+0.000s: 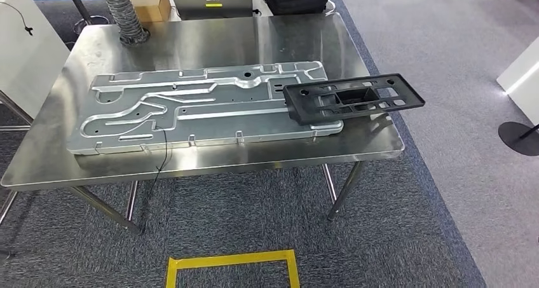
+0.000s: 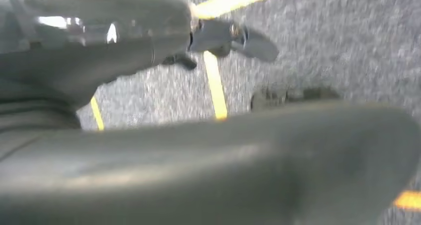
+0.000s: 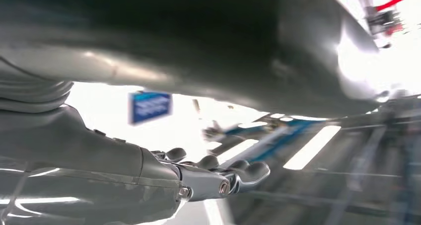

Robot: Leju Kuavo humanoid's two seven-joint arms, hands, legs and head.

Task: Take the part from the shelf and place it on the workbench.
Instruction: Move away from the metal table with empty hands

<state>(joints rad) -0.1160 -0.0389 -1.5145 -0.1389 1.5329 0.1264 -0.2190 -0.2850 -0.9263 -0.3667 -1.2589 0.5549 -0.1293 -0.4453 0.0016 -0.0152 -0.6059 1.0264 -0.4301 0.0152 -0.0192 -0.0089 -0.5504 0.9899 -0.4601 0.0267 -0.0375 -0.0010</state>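
Count: 1 steel surface (image 1: 210, 43), 1 large stamped metal panel (image 1: 191, 113), 1 black plastic part (image 1: 353, 98), 1 ribbed hose (image 1: 124, 11), 1 yellow floor outline (image 1: 232, 266), 1 cardboard box (image 1: 151, 0).

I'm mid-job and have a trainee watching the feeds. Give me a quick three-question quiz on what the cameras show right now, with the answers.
1. True or false: the black plastic slotted frame part lies wholly inside the edges of the stainless steel workbench.
2. Multiple choice: what does that black part rest on? A) bare bench top alone B) the large stamped aluminium panel, one end jutting past the bench's edge C) the grey carpet
3. Fill in: the floor marking in front of the bench, the taped rectangle, is coloured ____.

Key: 1 false, since its far end overhangs the bench's edge. 2 B. 3 yellow.
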